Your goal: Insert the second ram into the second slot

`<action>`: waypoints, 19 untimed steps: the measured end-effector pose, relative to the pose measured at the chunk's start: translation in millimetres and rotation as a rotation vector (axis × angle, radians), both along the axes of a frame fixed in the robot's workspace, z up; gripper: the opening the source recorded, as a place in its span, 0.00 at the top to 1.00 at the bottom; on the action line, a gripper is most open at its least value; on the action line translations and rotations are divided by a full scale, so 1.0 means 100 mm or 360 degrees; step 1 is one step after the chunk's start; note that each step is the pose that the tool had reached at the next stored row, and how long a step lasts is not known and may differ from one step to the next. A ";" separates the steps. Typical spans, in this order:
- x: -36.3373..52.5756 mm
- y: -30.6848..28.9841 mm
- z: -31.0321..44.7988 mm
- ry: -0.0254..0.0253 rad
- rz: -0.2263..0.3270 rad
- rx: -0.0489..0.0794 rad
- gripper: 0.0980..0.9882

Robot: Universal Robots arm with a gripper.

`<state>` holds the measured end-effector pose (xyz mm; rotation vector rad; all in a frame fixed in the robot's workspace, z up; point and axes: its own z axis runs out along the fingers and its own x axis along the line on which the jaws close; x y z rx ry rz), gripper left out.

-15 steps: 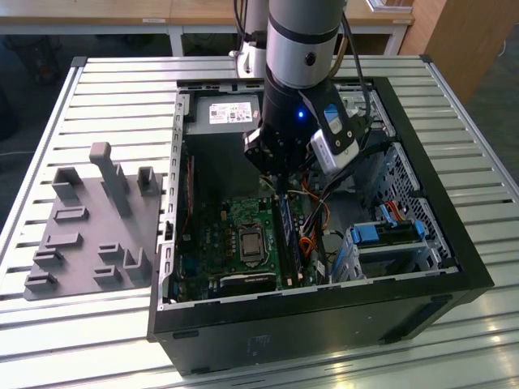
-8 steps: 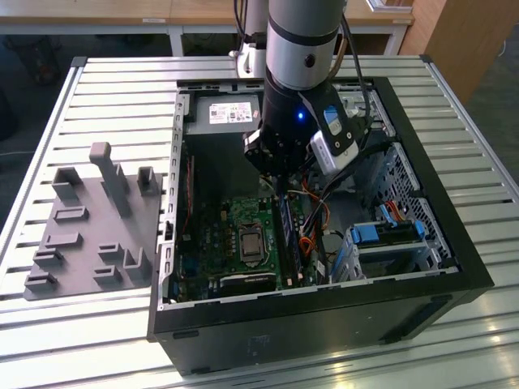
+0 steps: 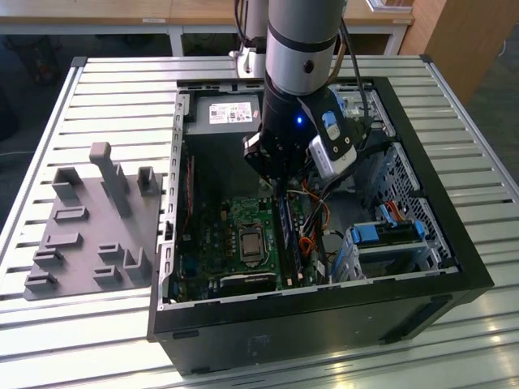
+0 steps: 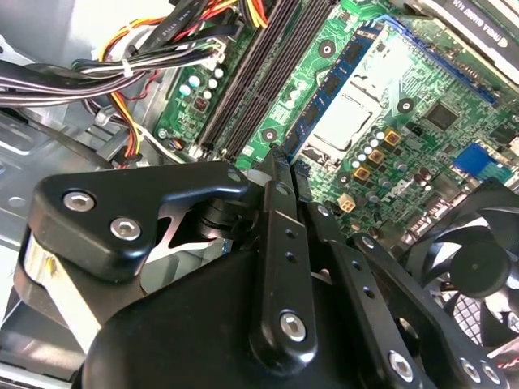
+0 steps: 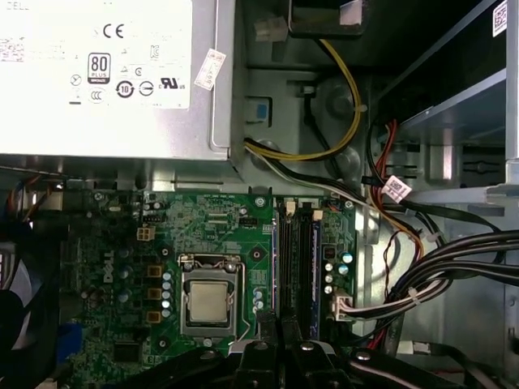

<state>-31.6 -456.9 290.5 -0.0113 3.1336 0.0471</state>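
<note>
Gripper [image 4: 280, 166] clamped on second ram [image 4: 318, 99], which is held upright at the memory slots [image 4: 263, 69].
Flanked by processor socket [image 5: 209, 301] and cable bundle [image 5: 438, 267]; power supply [image 5: 105, 73] is seen beyond, close by.

Motherboard [image 3: 219, 239] inside case [image 3: 308, 324] (rack [image 3: 97, 235] beside)

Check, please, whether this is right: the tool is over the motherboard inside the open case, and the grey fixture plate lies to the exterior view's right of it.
No: the exterior view shows the grey fixture plate on that view's left of the case; the tool is over the motherboard.
</note>
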 end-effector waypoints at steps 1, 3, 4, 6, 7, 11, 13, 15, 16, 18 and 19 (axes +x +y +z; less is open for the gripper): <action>0.000 0.000 -0.009 0.00001 -0.0011 0.0000 0.96; 0.001 0.000 -0.021 0.00001 -0.0039 0.0000 0.96; 0.001 0.000 -0.024 0.00002 -0.0041 0.0000 0.96; 0.001 0.000 -0.031 0.00003 -0.0041 0.0001 0.96; 0.002 0.000 -0.036 0.00003 -0.0041 0.0001 0.96; 0.003 0.000 -0.045 0.00006 -0.0041 0.0001 0.96; 0.003 0.000 -0.047 0.00006 -0.0041 0.0001 0.96; 0.003 0.000 -0.049 0.00004 -0.0041 0.0001 0.96; 0.004 0.000 -0.053 0.00004 -0.0041 0.0001 0.96; 0.004 0.000 -0.060 0.00005 -0.0041 0.0001 0.96; 0.004 0.000 -0.061 0.00005 -0.0041 0.0001 0.96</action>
